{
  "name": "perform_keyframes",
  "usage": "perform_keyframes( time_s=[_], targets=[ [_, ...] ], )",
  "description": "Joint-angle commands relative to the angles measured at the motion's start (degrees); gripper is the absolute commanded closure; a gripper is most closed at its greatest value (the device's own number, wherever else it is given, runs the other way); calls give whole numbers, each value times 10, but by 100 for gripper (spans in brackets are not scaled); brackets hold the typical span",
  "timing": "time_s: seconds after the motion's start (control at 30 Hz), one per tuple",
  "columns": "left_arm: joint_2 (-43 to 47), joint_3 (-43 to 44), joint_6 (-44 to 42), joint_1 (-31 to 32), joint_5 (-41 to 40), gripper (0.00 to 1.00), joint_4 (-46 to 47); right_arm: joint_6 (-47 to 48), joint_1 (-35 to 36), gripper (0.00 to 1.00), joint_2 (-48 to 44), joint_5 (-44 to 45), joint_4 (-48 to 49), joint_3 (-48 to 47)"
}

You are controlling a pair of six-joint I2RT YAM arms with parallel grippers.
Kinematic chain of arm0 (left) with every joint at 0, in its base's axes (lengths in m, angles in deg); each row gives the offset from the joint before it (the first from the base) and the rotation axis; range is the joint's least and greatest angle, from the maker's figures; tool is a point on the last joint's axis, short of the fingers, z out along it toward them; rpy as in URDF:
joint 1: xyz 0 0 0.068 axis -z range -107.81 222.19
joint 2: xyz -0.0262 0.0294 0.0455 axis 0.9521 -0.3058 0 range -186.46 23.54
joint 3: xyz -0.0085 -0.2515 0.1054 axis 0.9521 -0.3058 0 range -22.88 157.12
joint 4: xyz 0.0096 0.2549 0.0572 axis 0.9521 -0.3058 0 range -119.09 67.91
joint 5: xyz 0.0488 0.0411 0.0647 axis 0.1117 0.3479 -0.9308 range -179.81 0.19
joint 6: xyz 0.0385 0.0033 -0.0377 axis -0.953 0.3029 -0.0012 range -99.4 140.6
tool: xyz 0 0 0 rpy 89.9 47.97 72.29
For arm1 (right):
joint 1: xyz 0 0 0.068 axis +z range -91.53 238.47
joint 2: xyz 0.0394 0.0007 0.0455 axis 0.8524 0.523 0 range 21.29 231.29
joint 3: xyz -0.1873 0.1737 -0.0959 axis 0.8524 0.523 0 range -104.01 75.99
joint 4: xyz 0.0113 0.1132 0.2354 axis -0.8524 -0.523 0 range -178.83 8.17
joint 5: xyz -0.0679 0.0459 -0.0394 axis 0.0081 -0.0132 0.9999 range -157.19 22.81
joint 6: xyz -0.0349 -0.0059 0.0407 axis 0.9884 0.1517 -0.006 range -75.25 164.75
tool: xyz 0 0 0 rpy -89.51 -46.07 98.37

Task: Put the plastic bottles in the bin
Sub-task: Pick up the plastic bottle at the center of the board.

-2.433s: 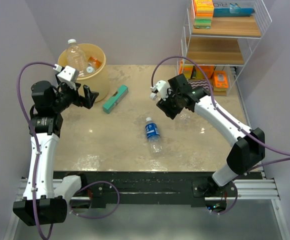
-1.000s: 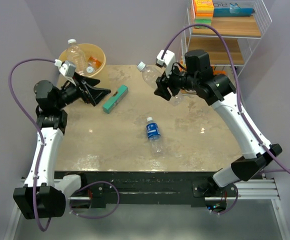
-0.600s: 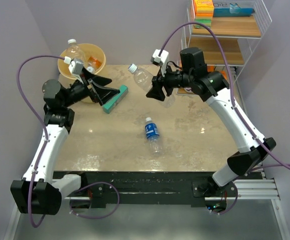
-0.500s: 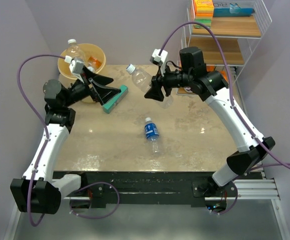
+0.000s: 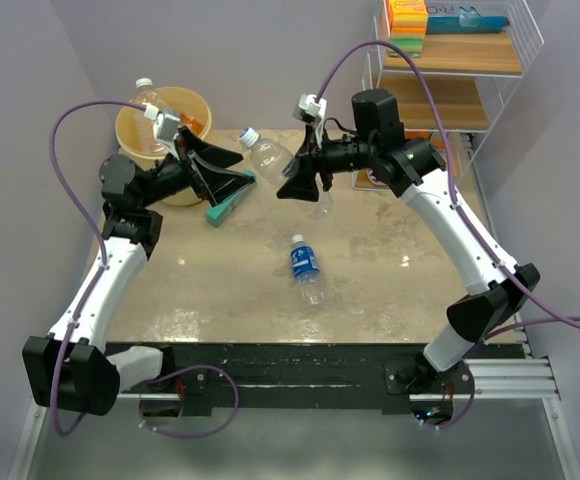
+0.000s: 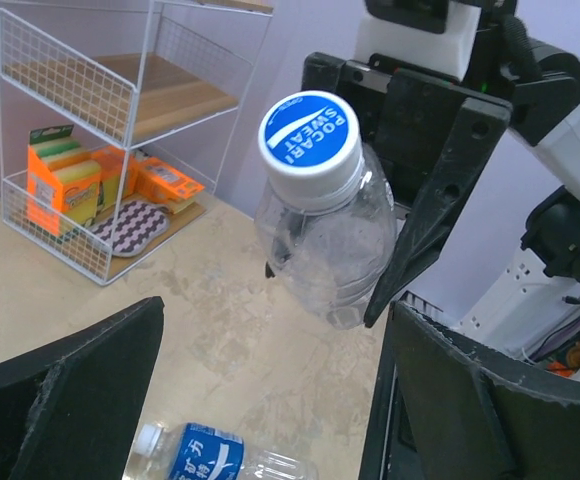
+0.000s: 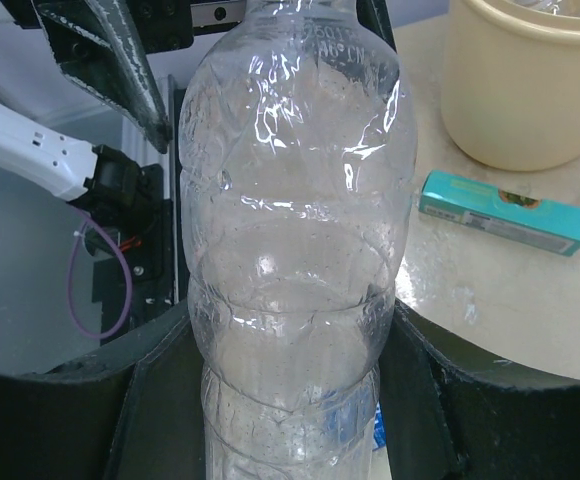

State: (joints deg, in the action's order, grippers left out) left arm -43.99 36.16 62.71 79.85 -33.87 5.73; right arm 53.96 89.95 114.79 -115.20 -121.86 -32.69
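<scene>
Over table (image 5: 400, 275), right jaws grip clear bottle (image 5: 271, 155), cap facing spread left jaws.

In the right wrist view the clear bottle (image 7: 295, 230) runs off the top and bottom edges, hiding its cap and base, and the bin (image 7: 530, 90) is cut by the top and right edges, its contents unreadable. In the left wrist view the blue-labelled bottle (image 6: 210, 458) is cropped by the bottom edge. From above, the left gripper (image 5: 245, 168) covers part of the teal box (image 5: 226, 208).
</scene>
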Motion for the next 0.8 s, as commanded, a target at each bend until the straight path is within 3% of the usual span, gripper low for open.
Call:
perform_keyframes(
  time_s=[0.0,0.77],
  targets=[
    [-7,29,39,11,15,1,71,-24,2,58,3,-42,31,-18],
    [-53,76,62,55,22,1,87,-8,36,56,20,-50,27,-23]
  ],
)
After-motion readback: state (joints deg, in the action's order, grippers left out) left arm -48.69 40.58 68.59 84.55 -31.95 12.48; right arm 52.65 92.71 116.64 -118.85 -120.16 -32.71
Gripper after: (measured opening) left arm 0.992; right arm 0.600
